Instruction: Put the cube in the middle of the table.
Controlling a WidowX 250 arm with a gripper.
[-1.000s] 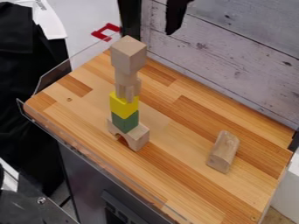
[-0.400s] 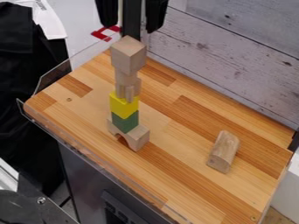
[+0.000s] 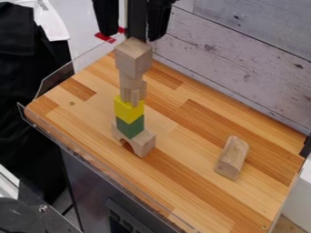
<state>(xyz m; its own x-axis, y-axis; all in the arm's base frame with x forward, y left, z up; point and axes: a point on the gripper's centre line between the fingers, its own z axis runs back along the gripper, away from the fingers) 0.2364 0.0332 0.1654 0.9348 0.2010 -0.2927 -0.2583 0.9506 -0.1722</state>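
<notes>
Now that the gripper [image 3: 132,36] has shifted left across the view, jaws wide apart and empty, a grasp looks closer. Cube [image 3: 133,55], plain grained wood, tops the tower [image 3: 131,82]. Below: yellow block [image 3: 128,109], green block [image 3: 130,127], wooden arch [image 3: 144,144], striped table [image 3: 91,123].

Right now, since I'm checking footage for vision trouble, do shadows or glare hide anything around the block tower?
Camera view: soft light, no strong glare on the plain wooden cube on top; dark shadow inside the opening of the arched wooden block at the base; the black two-finger gripper behind is too dark for much surface detail.
</notes>
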